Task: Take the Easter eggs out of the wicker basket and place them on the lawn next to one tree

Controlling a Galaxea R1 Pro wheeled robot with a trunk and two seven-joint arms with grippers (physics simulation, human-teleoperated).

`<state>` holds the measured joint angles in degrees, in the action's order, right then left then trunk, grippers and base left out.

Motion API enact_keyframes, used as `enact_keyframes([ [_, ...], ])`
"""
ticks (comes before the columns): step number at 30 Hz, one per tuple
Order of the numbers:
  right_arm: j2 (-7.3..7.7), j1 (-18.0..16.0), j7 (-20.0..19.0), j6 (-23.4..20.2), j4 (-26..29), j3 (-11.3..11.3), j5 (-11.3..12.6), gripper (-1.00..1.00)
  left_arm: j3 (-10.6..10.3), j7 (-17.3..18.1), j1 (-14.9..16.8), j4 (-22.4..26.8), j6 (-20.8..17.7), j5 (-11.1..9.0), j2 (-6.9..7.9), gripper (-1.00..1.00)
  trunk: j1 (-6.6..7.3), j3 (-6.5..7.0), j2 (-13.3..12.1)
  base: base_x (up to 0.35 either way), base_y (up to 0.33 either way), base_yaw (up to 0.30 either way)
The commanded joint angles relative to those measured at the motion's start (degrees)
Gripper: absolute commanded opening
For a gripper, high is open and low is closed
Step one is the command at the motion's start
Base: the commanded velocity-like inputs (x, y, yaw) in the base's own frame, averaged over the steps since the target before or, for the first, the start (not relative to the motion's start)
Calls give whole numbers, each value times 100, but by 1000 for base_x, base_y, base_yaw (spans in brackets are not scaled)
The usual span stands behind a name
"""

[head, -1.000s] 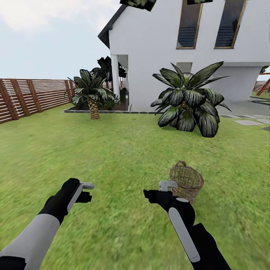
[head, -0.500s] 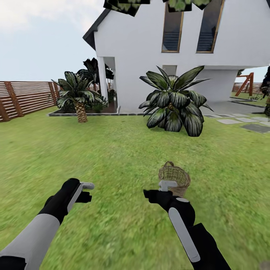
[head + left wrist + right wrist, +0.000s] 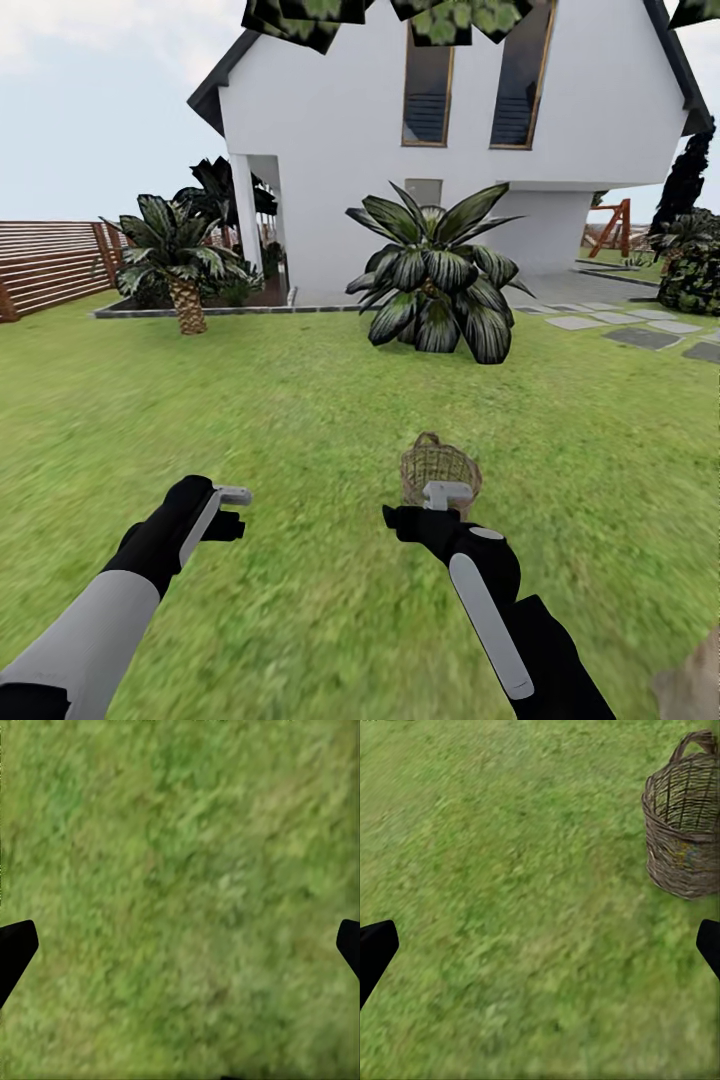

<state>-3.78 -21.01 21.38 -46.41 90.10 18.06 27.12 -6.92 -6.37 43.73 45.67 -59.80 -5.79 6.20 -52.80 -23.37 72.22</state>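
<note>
The wicker basket (image 3: 438,466) stands on the lawn (image 3: 300,400) just beyond my right gripper (image 3: 425,508), partly covered by it in the head view. In the right wrist view the basket (image 3: 685,829) stands upright, off to one side of the open right gripper (image 3: 540,952). I cannot make out the eggs inside it. My left gripper (image 3: 230,512) hangs open over bare grass, with nothing between its fingers (image 3: 16,952). Blocky green leaves (image 3: 300,15) hang at the head view's top edge, and a pale brown shape (image 3: 690,680) shows at its lower right corner.
A white house (image 3: 340,120) stands behind a big-leaved plant (image 3: 435,275) and a short palm (image 3: 180,265). The slat fence (image 3: 50,265) runs at far left. Grey stepping stones (image 3: 640,335), a dark bush (image 3: 690,270) and a red playset (image 3: 615,225) lie at right.
The whole head view has swung to the right, so the basket, house and plants slide leftward in the picture. Both arms keep the same pose.
</note>
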Motion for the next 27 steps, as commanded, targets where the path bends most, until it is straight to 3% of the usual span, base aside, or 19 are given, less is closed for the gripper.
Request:
enact_keyframes([
  [1, 0, -6, 60, -13, 6, 5, 59, 100, -28, -57, 4, 7, -20, -62, 8, 100, 22, 12, -37, 0, 0, -23],
  [9, 0, -8, 60, -14, 6, 5, 59, 100, -28, -52, 5, 8, -20, -63, 11, 100, 198, 157, -358, 0, 0, -8],
  [17, 0, -7, 60, -17, 2, -2, 65, 100, -33, -54, 4, 13, -20, -69, 8, 100, 198, 157, -358, 18, 0, -1],
  [27, 0, -7, 60, -15, -1, -4, 66, 100, -37, -42, 5, 11, -20, -71, 21, 100, 198, 157, -358, 247, 100, -127],
])
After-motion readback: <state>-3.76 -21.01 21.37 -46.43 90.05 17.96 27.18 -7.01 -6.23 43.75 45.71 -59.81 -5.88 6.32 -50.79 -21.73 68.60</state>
